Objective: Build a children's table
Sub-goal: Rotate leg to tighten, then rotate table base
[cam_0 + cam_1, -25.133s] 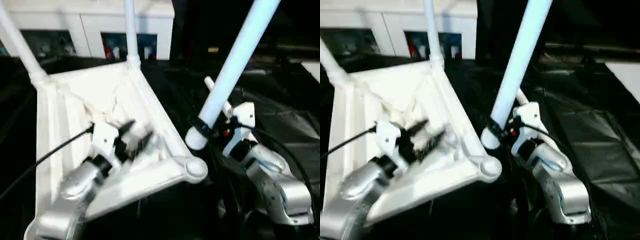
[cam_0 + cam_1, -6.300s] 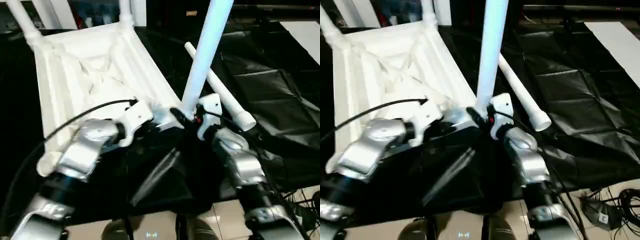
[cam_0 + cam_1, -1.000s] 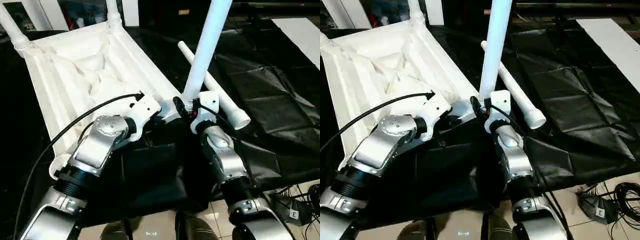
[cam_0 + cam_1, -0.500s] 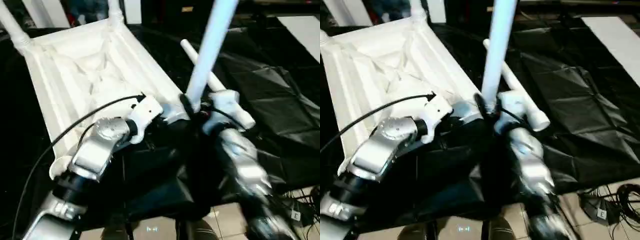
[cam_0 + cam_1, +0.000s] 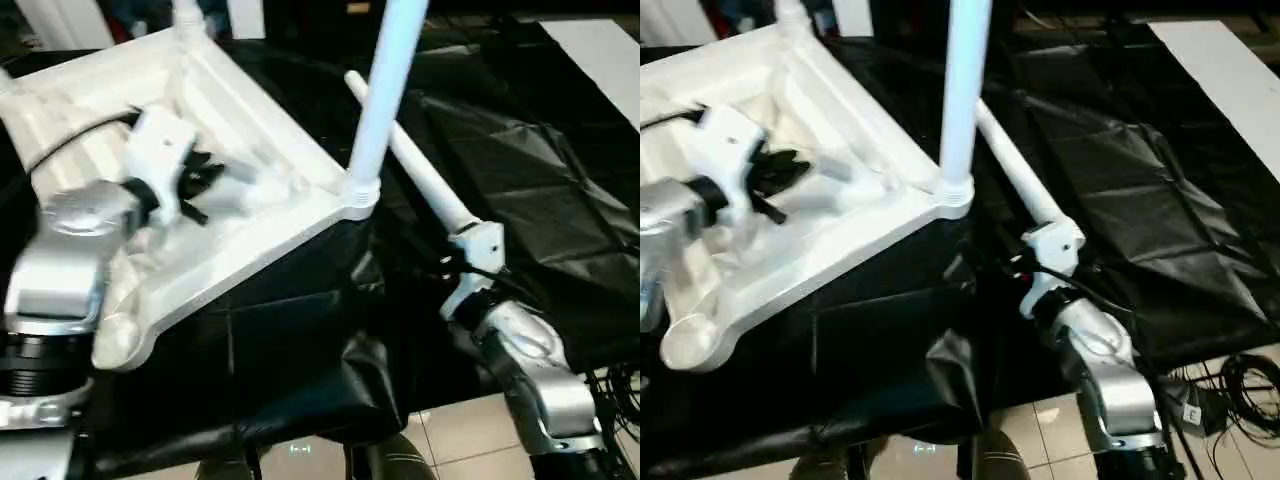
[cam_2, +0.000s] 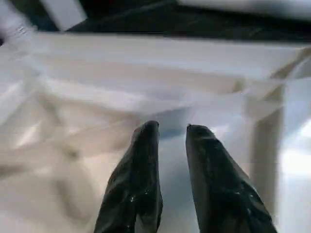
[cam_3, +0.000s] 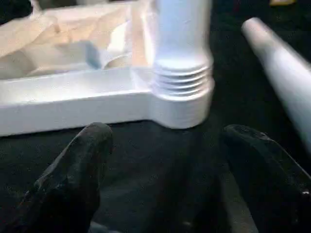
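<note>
Right wrist view | white leg (image 7: 182,43) upright in tabletop (image 7: 73,104) socket | right tool (image 7: 167,160) agape, left tool (image 6: 170,133) slightly parted

The tabletop (image 5: 250,215) and the upright leg (image 5: 385,80) look like smooth white plastic with a faint sheen, the leg's foot ringed with moulded thread ridges (image 7: 182,77); the loose leg (image 5: 1015,170) has the same plain white finish. Under them lies a black sheet (image 5: 540,170), thin, creased and glossy like plastic film, and past its edge the floor (image 5: 450,425) is pale, shiny tile. The forearms (image 5: 530,370) are brushed silver metal, and the fingers (image 6: 141,179) are black and slightly glossy.
</note>
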You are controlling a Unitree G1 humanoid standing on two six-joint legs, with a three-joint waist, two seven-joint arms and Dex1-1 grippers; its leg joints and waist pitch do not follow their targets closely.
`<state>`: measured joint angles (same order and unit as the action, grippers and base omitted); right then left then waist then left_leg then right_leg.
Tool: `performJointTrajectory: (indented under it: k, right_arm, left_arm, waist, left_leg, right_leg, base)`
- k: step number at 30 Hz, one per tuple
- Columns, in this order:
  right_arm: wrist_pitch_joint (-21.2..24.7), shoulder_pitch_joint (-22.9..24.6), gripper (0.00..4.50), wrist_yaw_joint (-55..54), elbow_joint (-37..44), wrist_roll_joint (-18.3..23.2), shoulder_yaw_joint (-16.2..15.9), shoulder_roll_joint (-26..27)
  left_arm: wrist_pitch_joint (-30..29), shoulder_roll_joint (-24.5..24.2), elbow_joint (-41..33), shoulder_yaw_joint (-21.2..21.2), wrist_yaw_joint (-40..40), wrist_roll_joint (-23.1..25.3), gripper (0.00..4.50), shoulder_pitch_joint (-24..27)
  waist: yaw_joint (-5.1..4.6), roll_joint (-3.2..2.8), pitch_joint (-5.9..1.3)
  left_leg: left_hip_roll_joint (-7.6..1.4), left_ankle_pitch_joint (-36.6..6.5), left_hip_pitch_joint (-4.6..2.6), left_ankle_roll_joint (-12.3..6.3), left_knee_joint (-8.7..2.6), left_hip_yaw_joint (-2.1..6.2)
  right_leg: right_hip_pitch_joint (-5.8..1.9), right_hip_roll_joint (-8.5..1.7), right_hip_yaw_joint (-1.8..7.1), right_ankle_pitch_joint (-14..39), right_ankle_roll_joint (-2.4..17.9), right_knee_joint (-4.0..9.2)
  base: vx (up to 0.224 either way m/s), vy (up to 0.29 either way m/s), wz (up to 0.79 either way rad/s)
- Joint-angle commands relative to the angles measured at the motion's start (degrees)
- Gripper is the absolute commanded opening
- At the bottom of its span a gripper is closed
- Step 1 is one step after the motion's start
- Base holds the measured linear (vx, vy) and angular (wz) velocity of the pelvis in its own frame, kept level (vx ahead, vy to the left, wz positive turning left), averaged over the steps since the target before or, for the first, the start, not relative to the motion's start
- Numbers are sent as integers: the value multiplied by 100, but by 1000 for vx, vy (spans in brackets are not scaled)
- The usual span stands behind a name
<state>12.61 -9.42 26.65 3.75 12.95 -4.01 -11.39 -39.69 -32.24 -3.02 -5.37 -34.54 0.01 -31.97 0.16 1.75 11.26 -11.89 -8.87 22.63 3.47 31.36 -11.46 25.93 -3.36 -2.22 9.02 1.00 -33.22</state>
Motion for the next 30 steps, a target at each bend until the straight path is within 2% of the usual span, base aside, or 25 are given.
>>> performJointTrajectory:
  k: [1,3,4,5,7,8,9,10,11,12,14,16,19,22,24,26,28,30]
  right_arm:
    - [153,-37,390,-65,-141,-190,-104,8]
    - [235,-256,390,-198,-452,-397,-240,81]
    - [235,-256,390,-198,-452,-397,-240,81]
    - [233,-327,390,-233,-547,-452,-289,95]
    - [235,-471,390,-284,-738,-472,-335,170]
    - [207,-666,390,-309,-1002,-484,-395,254]
    - [193,-745,390,-313,-1112,-490,-417,286]
    - [172,-845,390,-301,-1255,-504,-452,320]
    - [172,-845,390,-301,-1255,-504,-452,320]
    - [130,-967,390,-297,-1431,-542,-483,349]
    - [67,-1183,390,-287,-1729,-583,-497,416]
    - [-31,-1417,390,-255,-2052,-616,-496,489]
    - [-232,-1712,390,-213,-2538,-703,-507,578]
    - [-351,-1888,390,-220,-2824,-713,-499,631]
    - [-435,-2055,390,-187,-3038,-693,-485,682]
    - [-492,-2181,390,-161,-3194,-687,-479,716]
    - [-646,-2373,390,-58,-3468,-676,-480,762]
    - [-817,-2528,390,63,-3722,-669,-452,815]
  left_arm:
    - [-74,-212,127,-252,139,153,141,56]
    - [-97,-543,365,-390,352,335,141,190]
    - [-97,-543,365,-390,352,335,141,190]
    - [-95,-656,453,-419,435,397,141,241]
    - [0,-910,688,-444,637,584,141,351]
    - [127,-1256,1062,-543,889,787,141,499]
    - [195,-1404,1224,-572,992,882,141,557]
    - [295,-1617,1446,-581,1099,1013,141,638]
    - [295,-1617,1446,-581,1099,1013,141,638]
    - [396,-1759,1664,-667,1158,1092,141,702]
    - [508,-1956,1945,-661,1123,1182,141,789]
    - [608,-2091,2178,-531,937,1197,141,878]
    - [736,-1992,2263,-275,434,1029,141,1012]
    - [836,-1935,2241,-70,233,916,141,1079]
    - [917,-1873,2134,76,-5,805,141,1139]
    - [884,-1827,2018,162,-201,715,141,1189]
    - [950,-1841,1835,305,-595,577,141,1276]
    - [1004,-1850,1625,381,-963,437,141,1373]
  waist:
    - [45,-74,-437]
    - [45,-75,-447]
    - [33,-70,-444]
    - [46,-80,-440]
    - [53,-91,-450]
    - [67,-118,-434]
    - [35,-93,-441]
    - [47,-114,-446]
    - [32,-113,-434]
    - [64,-134,-436]
    - [75,-140,-436]
    - [101,-139,-409]
    - [163,-148,-405]
    - [211,-165,-410]
    - [209,-136,-421]
    - [195,-141,-419]
    - [174,-101,-399]
    - [170,-110,-396]
  left_leg:
    - [-84,-453,-179,-341,-256,43]
    - [-72,-358,-175,-322,-248,46]
    - [-61,-366,-154,-303,-253,47]
    - [-68,-402,-180,-297,-247,37]
    - [-64,-374,-175,-287,-241,38]
    - [-62,-395,-176,-281,-249,41]
    - [-41,-474,-133,-265,-246,57]
    - [-60,-618,-185,-199,-243,59]
    - [-60,-624,-183,-192,-252,61]
    - [-81,-576,-217,-171,-248,51]
    - [-71,-545,-214,-168,-246,48]
    - [-86,-775,-217,-85,-266,53]
    - [-102,-945,-243,46,-272,47]
    - [-105,-1015,-258,88,-274,36]
    - [-90,-966,-199,103,-284,52]
    - [-92,-1042,-204,109,-284,56]
    - [-95,-1167,-191,104,-302,69]
    - [-104,-1208,-183,96,-306,82]
  right_leg:
    - [-378,-299,236,261,1316,208]
    - [-384,-296,235,60,1380,175]
    - [-403,-301,233,67,1376,179]
    - [-387,-311,245,81,1376,186]
    - [-385,-301,242,-18,1384,161]
    - [-382,-303,244,2,1372,168]
    - [-402,-303,233,67,1341,158]
    - [-384,-323,245,232,1283,181]
    - [-379,-320,246,250,1288,180]
    - [-366,-325,259,149,1340,173]
    - [-354,-305,247,59,1414,157]
    - [-334,-327,255,361,1426,173]
    - [-306,-357,280,619,1409,189]
    - [-290,-353,291,568,1423,182]
    - [-344,-364,283,492,1438,162]
    - [-341,-369,283,608,1407,180]
    - [-345,-388,284,943,1332,218]
    - [-344,-422,290,1110,1324,234]
  base:
    - [0,0,0]
    - [0,0,0]
    - [0,0,0]
    - [0,0,0]
    - [0,0,0]
    - [0,0,0]
    - [0,0,0]
    - [0,0,0]
    - [0,0,0]
    - [0,0,0]
    - [0,0,0]
    - [0,0,0]
    - [0,0,0]
    - [0,0,0]
    - [0,0,0]
    - [0,0,0]
    - [0,0,0]
    - [0,0,0]
